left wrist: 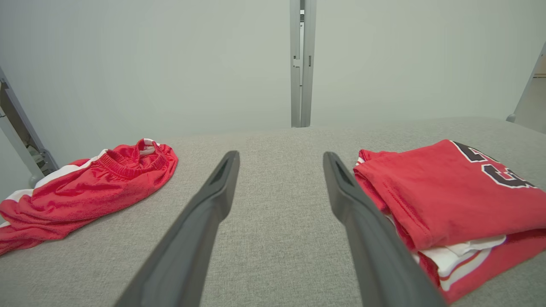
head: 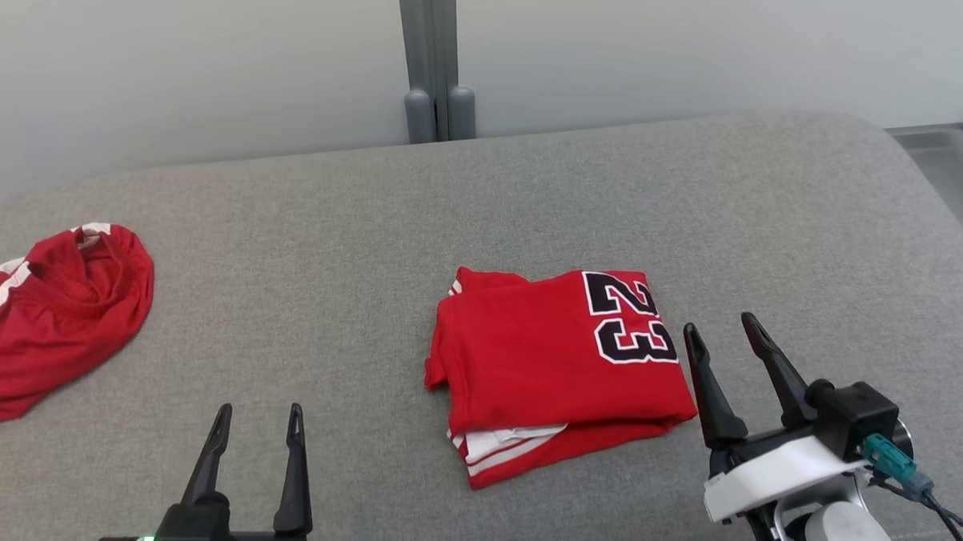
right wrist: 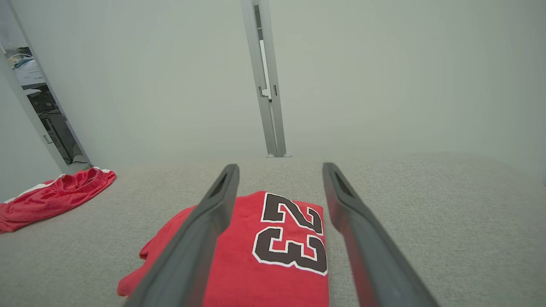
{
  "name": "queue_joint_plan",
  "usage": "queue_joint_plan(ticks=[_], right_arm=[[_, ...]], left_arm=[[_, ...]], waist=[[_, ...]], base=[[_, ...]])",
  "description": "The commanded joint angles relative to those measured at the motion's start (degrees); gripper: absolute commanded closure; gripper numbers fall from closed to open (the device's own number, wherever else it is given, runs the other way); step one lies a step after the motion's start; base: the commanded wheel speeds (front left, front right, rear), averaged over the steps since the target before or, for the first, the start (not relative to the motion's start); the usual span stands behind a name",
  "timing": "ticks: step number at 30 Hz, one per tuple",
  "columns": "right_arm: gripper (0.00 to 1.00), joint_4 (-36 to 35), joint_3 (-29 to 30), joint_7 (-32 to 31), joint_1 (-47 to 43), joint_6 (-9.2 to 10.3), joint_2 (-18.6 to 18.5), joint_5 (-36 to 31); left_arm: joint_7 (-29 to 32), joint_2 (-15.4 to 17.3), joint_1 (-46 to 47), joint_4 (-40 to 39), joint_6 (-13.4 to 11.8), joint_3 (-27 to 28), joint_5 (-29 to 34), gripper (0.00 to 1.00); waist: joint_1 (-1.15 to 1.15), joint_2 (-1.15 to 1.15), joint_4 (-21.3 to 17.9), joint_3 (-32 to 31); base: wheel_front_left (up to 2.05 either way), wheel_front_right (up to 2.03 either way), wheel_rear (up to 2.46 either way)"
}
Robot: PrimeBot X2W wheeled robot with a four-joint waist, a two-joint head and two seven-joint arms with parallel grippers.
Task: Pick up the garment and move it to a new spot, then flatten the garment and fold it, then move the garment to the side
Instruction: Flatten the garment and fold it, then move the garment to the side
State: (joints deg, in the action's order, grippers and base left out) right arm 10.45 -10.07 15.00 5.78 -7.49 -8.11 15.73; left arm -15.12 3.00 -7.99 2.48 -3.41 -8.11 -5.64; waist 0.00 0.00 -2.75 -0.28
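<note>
The red garment, a jersey numbered 23, lies folded into a compact, layered bundle a little right of centre on the grey padded surface. White-striped trim peeks from between the layers along its near edge. From where things lie, the relocating, flattening and folding look done, and what seems left is the last step: carrying the bundle off to the side.

Neither arm has hold of it. The right gripper stands just beside the bundle's right-hand edge, close to the number. Its two dark fingers are spread apart with nothing between them, and whether a fingertip brushes the cloth cannot be told. The left gripper waits near the robot, apart from the bundle on its left, with its fingers likewise parted and empty.

The bundle is close to square and sits slightly askew to the surface's edges. Its longer side appears to run across the robot's front, left to right, though the slanting view makes that a loose call. The digits lie sideways — their tops point toward the robot's right, with the 2 on the far side and the 3 nearer.

A pair of red shorts lies rumpled at the far left, well apart from the bundle.
</note>
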Motion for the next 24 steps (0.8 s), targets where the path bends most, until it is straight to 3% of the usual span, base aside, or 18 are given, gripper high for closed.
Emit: queue_joint_plan(ticks=[1,11,24], right_arm=[[0.0,-0.51,-0.01,0.23,-1.48,0.01,-0.23,-0.6],[0.0,-1.01,1.48,0.24,-8.06,0.01,1.49,-2.38],[0.0,-0.42,1.52,0.24,-8.8,0.01,2.1,-5.15]], left_arm=[[-0.03,0.02,-1.36,-0.36,-0.29,0.36,0.24,0.0],[-0.03,-0.07,-5.51,-2.9,-0.19,1.74,1.17,0.0],[-0.03,-0.1,-6.14,-1.88,-0.24,1.6,0.1,0.0]], waist=[[0.0,0.0,-0.33,-1.97],[0.0,0.0,1.12,-4.32],[0.0,0.0,1.94,-4.34]], base=[[0.0,0.0,0.0],[0.0,0.0,0.0],[0.0,0.0,0.0]])
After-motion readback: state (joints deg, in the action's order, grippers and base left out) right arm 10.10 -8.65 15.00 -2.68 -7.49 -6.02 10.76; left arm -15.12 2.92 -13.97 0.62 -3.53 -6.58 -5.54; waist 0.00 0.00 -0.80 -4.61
